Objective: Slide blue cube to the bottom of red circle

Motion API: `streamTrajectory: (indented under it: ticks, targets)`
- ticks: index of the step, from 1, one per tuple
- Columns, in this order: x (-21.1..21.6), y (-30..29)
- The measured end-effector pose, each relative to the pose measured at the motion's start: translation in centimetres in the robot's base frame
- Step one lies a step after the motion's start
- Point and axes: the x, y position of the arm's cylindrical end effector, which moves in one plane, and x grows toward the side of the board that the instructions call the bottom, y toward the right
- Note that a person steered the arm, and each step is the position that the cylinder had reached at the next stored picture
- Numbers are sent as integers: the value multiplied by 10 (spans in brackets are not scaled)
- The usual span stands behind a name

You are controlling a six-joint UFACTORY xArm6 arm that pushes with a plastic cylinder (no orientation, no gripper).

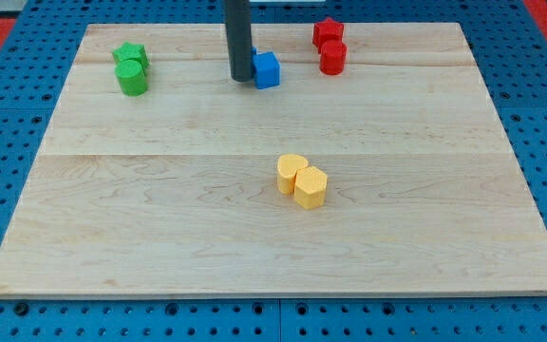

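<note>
The blue cube (268, 70) sits near the view's top, a little left of centre. The red circle (333, 58) is a short cylinder to the cube's right, slightly higher in the view, with a gap between them. A red star (328, 32) touches the circle's top side. My tip (240, 77) stands just left of the blue cube, touching or almost touching its left side. Another blue piece is partly hidden behind the rod and the cube.
A green star (131, 54) and a green cylinder (132, 78) sit together at the view's top left. A yellow heart (291, 174) and a yellow hexagon (311, 187) touch each other near the board's middle. The wooden board (160, 218) lies on a blue pegboard.
</note>
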Motion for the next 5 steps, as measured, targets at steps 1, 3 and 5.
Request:
streamTrajectory:
  ticks: [1, 3, 5]
  targets:
    - [-2, 12]
    - [-48, 1]
    - [-28, 26]
